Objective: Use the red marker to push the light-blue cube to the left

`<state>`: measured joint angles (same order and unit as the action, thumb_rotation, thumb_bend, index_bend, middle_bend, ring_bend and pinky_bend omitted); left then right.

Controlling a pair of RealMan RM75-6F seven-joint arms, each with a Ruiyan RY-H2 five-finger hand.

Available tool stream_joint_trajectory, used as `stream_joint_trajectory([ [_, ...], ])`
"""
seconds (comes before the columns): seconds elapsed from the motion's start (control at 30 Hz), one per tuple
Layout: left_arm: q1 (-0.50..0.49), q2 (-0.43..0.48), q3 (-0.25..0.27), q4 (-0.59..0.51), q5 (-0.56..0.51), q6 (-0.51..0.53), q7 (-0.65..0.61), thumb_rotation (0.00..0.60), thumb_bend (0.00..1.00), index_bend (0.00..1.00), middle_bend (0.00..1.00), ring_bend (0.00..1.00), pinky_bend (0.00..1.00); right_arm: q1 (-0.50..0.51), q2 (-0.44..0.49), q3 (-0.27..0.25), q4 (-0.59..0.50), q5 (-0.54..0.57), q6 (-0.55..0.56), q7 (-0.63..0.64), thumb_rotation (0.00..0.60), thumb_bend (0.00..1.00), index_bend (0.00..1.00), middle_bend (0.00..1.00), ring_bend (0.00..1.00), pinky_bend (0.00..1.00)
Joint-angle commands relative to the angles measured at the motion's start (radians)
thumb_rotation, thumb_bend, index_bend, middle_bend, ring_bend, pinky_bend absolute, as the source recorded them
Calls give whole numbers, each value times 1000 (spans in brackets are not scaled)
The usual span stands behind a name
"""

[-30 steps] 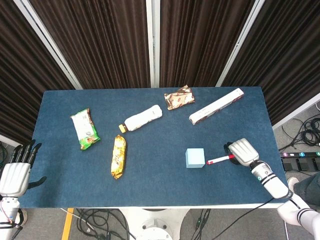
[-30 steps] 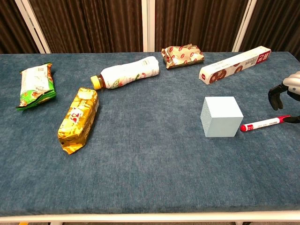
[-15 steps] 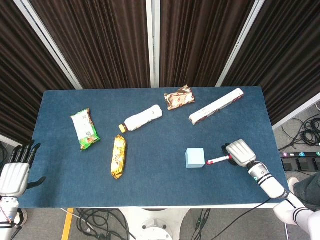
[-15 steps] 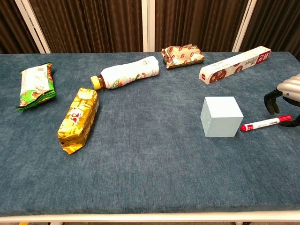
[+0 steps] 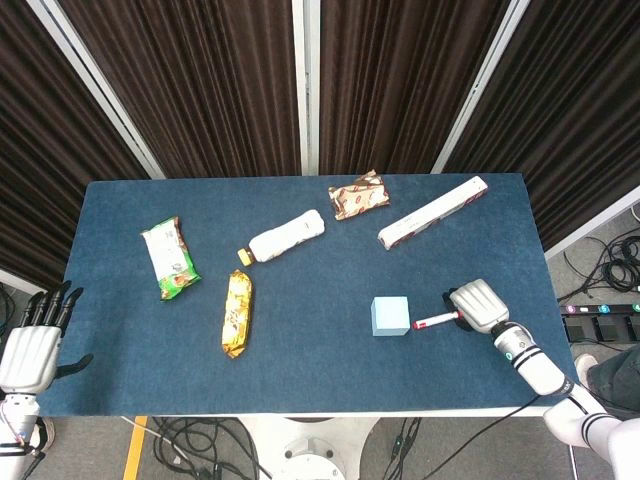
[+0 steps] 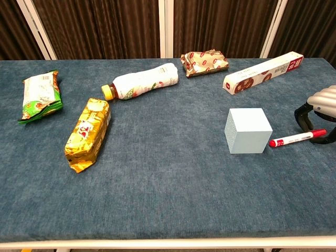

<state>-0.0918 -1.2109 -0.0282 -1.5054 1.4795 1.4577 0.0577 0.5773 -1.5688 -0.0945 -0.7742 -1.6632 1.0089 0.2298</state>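
Since the earlier frames the right hand (image 6: 319, 116) had come lower and a little nearer, so that its curled fingers (image 6: 302, 116) now arched over the far end of the red marker (image 6: 297, 138). Whether they had closed on the marker or only touched it could not be told. The marker itself had not shifted: it lay flat on the blue table (image 6: 168, 199), its red tail end pointing at the light-blue cube (image 6: 247, 130) and just beside the cube's right face. The cube sat upright to the left of the hand, unmoved.

The left hand (image 5: 30, 345) hung off the table's near-left corner, well apart from everything, fingers spread and holding nothing, as before.

Far to the left of the right hand lay a gold snack packet (image 6: 87, 133), and beyond it a green-and-white packet (image 6: 40, 96). A white bottle (image 6: 140, 82) with a yellow cap lay on its side further back. Beyond the right hand lay a long white box (image 6: 263, 72) printed with round brown biscuits, and left of it a crumpled brown-and-red wrapper (image 6: 205, 62). No lettering on any of them was readable.
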Motion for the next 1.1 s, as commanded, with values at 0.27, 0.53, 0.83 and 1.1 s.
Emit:
stream_joint_trajectory([
  [0.27,-2,3,0,3,-7,-10,-11,600,1,65,42,3,70,3,-14,-8,19,4,-15,12,600,162,603,567,840,943],
  [0.53,-1,1,0,7,-6,-8,-16,600,1,65,42,3,69,5,-19,-11,28,3,-8,26,600,114,539,539,835,939],
  [0.83,-8,0,-6,12,-8,-14,-23,600,1,65,42,3,70,8,-21,-9,37,9,-10,36,600,102,479,548,829,939],
  [1.1,-12,-2,-6,18,-12,-22,-27,600,1,65,42,3,69,8,-27,-10,48,13,-14,48,600,94,452,555,821,939],
])
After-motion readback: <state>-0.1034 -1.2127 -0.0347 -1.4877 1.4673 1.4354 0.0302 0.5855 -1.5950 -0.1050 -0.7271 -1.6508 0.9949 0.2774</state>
